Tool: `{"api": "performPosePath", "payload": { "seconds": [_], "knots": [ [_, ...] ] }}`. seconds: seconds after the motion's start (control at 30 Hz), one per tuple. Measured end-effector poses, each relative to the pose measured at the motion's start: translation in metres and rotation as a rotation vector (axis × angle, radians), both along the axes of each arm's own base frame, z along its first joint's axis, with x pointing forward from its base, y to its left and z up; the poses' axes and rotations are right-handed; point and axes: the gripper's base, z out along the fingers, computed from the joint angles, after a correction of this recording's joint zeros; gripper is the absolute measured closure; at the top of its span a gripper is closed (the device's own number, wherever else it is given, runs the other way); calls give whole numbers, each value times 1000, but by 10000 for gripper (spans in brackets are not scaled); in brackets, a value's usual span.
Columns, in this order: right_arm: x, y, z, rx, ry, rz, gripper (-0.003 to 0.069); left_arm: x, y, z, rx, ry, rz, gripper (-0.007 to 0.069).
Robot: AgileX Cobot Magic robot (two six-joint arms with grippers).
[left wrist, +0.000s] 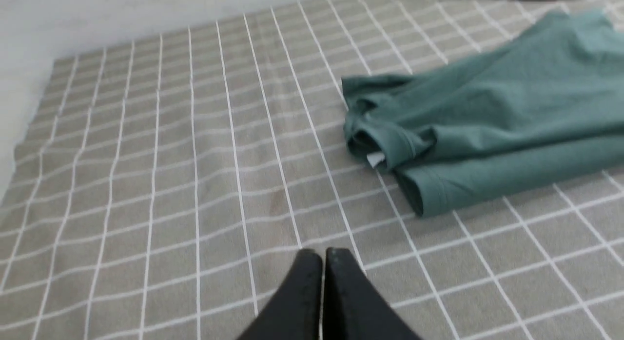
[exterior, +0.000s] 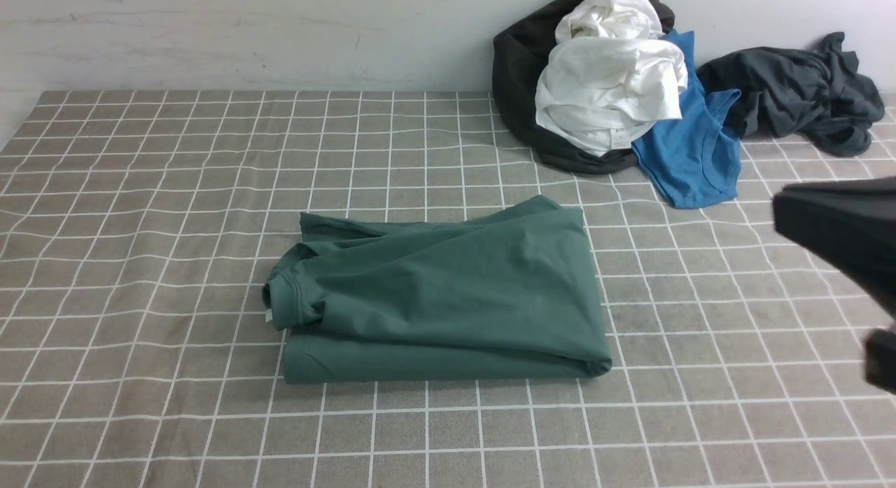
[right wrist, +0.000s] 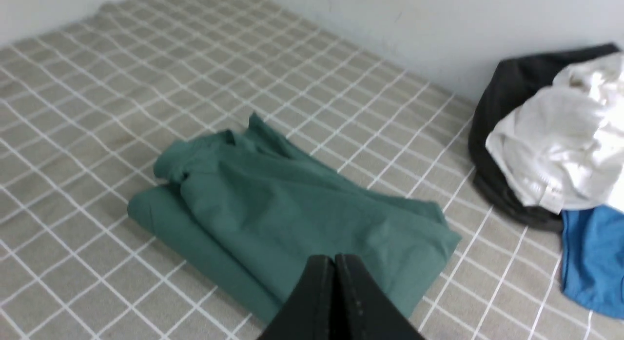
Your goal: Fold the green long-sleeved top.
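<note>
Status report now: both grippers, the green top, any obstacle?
Left gripper shut, empty. Right gripper shut, empty. Green top folded on checked cloth. Clothes pile apart, nothing blocking.

1. Light was even, soft and fairly bright in all three views, with no glare.
2. The green long-sleeved top (exterior: 441, 292) cast only a thin shadow on the checked cloth (exterior: 140, 264).
3. The right arm (exterior: 840, 236) was a dark, out-of-focus shape.
4. Both wrist views were slightly soft.
</note>
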Motion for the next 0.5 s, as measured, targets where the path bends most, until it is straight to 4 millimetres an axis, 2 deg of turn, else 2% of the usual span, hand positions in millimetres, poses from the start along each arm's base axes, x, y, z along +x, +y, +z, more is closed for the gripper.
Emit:
{"api": "performPosePath", "payload": {
  "seconds": [0.03, 0.17, 0.5],
  "knots": [
    [-13, -9, -1, 32, -50, -1, 664, -3, 0, 1, -5, -25, 0, 631],
    [-27, -18, -5, 57, -87, -1, 665, -4, 0, 1, -7, -33, -1, 631],
    [-32, -21, -3, 68, -104, -1, 665, -4, 0, 1, -8, -34, -1, 631]
  ]
}}
